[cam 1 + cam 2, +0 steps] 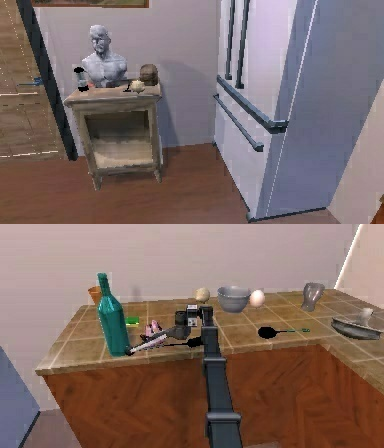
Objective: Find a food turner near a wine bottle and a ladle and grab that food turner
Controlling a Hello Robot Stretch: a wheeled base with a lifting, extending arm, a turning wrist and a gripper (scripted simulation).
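The arm (218, 389) is a dark slate-grey bar of square section, plain and matt, with flat faces and straight edges. It is broadest at its near end and narrows in steps toward its far end, with raised, lighter grey collars where one section meets the next. At the far end sit two small white squares (186, 319) printed with black marks, one above the other, both just left of the bar's tip, and left of them is the gripper (160, 343), a blocky black body from which a thin whitish-grey finger with a dark tip runs out.
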